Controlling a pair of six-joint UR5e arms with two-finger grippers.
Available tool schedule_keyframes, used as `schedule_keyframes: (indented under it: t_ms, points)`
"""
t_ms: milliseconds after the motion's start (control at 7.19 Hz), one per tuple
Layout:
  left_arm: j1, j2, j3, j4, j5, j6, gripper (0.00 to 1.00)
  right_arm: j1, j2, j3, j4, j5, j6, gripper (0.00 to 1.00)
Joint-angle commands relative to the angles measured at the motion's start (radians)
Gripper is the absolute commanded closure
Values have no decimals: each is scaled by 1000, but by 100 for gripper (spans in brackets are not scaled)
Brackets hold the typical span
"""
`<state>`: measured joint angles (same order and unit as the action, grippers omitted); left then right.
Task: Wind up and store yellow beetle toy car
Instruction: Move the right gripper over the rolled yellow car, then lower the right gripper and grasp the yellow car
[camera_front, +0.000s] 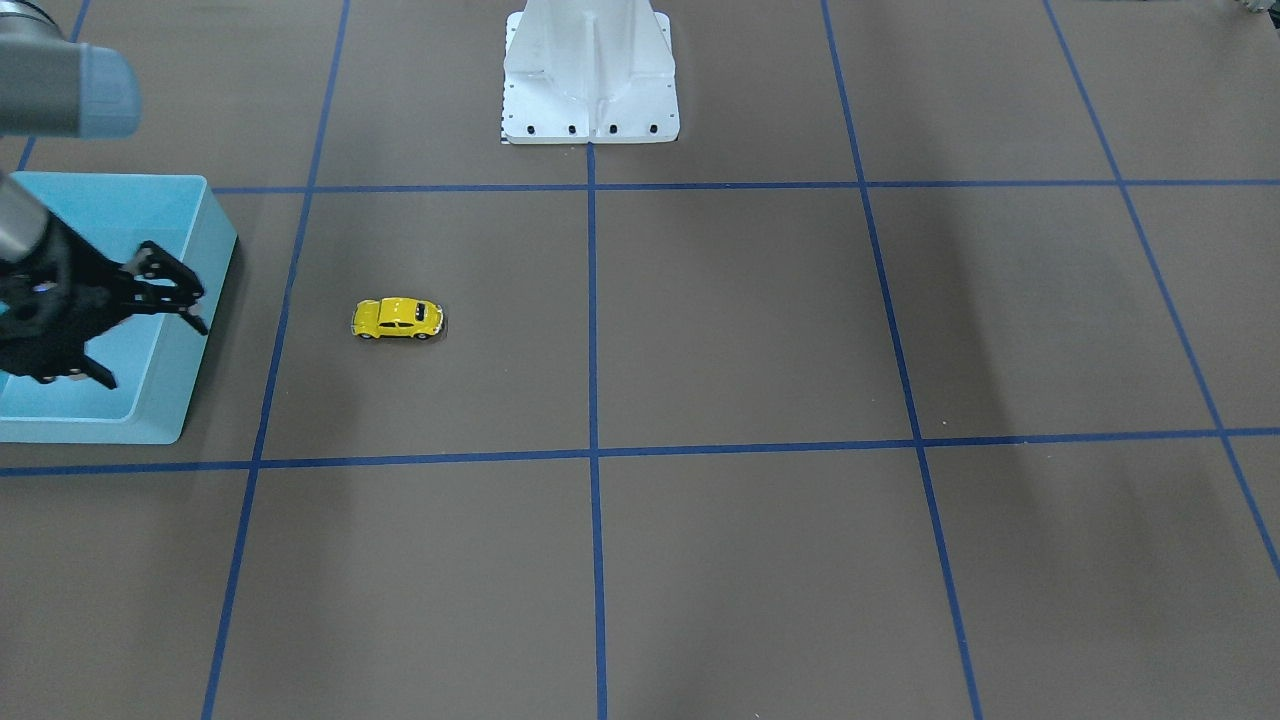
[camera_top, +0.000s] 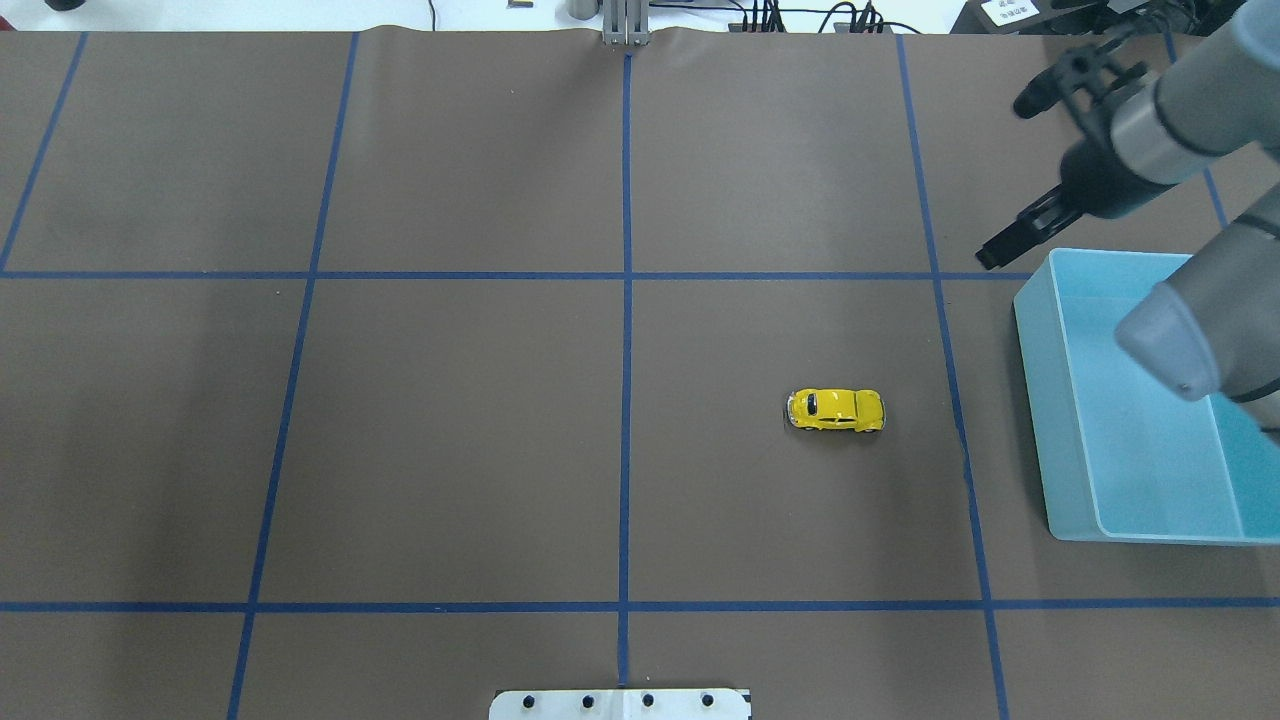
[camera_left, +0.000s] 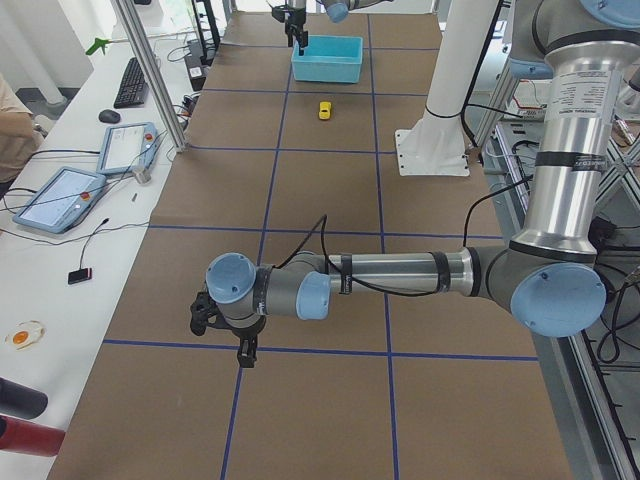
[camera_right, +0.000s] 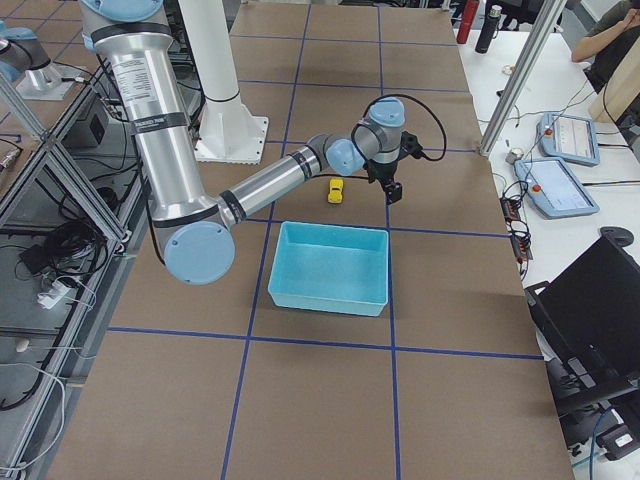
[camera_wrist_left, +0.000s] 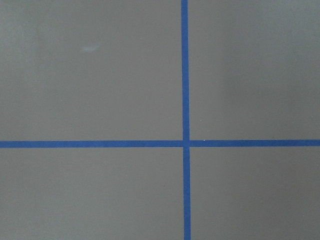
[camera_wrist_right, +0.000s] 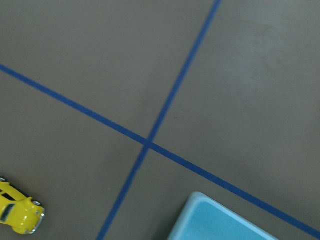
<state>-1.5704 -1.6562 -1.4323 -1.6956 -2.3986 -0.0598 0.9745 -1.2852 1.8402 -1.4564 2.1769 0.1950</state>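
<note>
Subject: yellow beetle toy car (camera_front: 397, 318), upright on its wheels on the brown tabletop (camera_front: 760, 560).
Car position: outside the light blue bin (camera_front: 190, 350), near its long wall on the side toward the middle of the tabletop and not touching it; one line of the blue tape grid (camera_front: 592, 300) runs between car and bin.
Bin: open-topped, rectangular, nothing visible inside.
Right hand (camera_front: 155, 352): raised above the tabletop by the bin's corner farthest from the robot, on the car's side; its two fingers are spread wide, with nothing between them.
Right wrist view: looks down on a tape crossing, with that corner of the bin and the car at the lower edge.
Left hand (camera_left: 222, 340): well apart from the bin, low over the opposite end of the tabletop; whether its fingers are spread or pressed together cannot be told.
Left wrist view: bare tabletop and one tape crossing.
</note>
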Motion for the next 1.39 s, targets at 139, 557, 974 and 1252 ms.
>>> schedule_keyframes:
  t_ms: [139,557,974,1252]
  points:
    - [1,6,3,-1,1,0,0,-179,1,-9,155,-98,-42,0]
    - [1,6,3,1,4,-40,0,-279,-61,-21,387,-132,-62,0]
    - [0,7,1,1,4,-40,0,-365,-72,-22,398,-155,-63,0]
    - [0,7,3,1,4,-40,0,-385,-98,-32,444,-204,-104,0]
